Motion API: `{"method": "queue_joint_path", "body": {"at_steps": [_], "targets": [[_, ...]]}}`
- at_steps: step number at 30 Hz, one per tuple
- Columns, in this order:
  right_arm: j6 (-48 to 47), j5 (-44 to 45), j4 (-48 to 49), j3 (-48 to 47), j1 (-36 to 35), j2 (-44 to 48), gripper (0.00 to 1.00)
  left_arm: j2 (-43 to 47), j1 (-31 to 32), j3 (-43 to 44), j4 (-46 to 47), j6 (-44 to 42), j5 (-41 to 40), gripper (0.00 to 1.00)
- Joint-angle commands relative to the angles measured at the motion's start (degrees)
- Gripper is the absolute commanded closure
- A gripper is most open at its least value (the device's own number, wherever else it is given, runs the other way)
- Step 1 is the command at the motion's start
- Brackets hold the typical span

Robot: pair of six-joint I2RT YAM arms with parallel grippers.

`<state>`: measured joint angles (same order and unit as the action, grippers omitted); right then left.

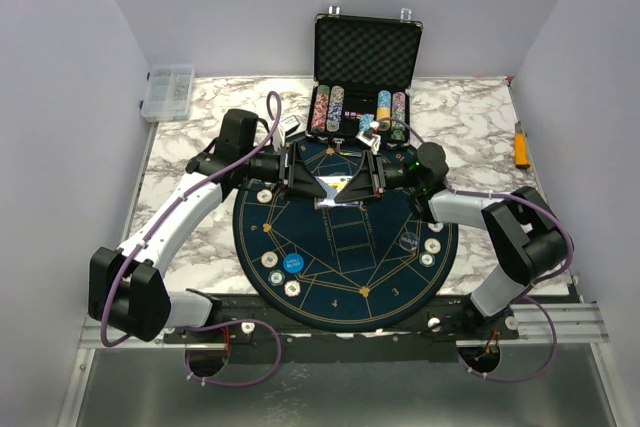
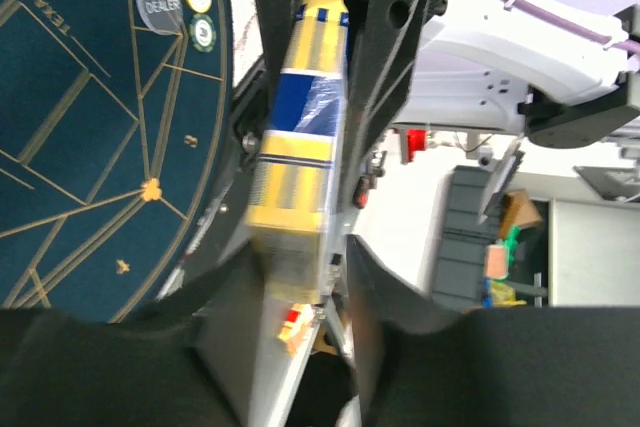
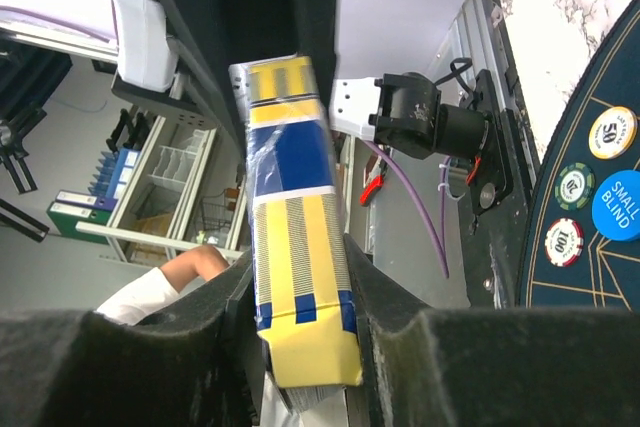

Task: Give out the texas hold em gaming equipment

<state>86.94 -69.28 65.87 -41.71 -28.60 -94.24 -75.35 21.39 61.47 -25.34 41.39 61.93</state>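
**Dana:** Fingers (image 2: 100, 367) fill the bottom of both wrist views, and between them sits the card pack (image 2: 300, 127), yellow and blue under clear film. The left gripper (image 2: 300, 272) is clamped on one end, the right gripper (image 3: 297, 282) on the other.

**Lee:** Same story from above: both arms meet mid-frame with the pack over the centre of the mat (image 1: 330, 267). I can't tell how high it rides.

**Dana:** How will it handle?

**Lee:** It looks like a light, stiff little box, but that film looks slick. I'd pinch across the narrow sides near an end, where the cardboard resists. The broad faces would likely give.

**Dana:** With two grips on one pack, any pull apart could twist it loose or tear the wrap.

**Lee:** For room, the middle of the mat looks open. The chips (image 1: 432, 245) hug the rim, with the small blind disc (image 1: 291, 265) lower left and the dealer disc (image 1: 408, 241) lower right.

**Dana:** The open case (image 1: 367, 47) stands just beyond the mat's upper edge, close behind both wrists, so it's tight that way. The marble table (image 1: 470, 127) out to either side looks freer.
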Motion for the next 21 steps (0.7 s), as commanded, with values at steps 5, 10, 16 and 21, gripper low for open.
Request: {"method": "queue_joint_path", "body": {"at_steps": [5,10,16,21], "targets": [[-0.9,0.1,0.4,-0.3,0.0,0.4,0.67,-0.2,0.0,1.0,2.3,1.2,1.9,0.53],[-0.8,0.1,0.5,-0.4,0.0,0.2,0.64,-0.9,-0.2,1.0,3.3,1.5,3.7,0.77],[-0.9,0.0,0.5,-0.2,0.1,0.1,0.62,-0.7,-0.5,0.2,3.6,2.9,2.3,0.66],[-1.0,-0.1,0.3,-0.2,0.0,0.1,0.62,-0.7,-0.7,-0.3,4.0,2.3,3.3,0.65]]}}
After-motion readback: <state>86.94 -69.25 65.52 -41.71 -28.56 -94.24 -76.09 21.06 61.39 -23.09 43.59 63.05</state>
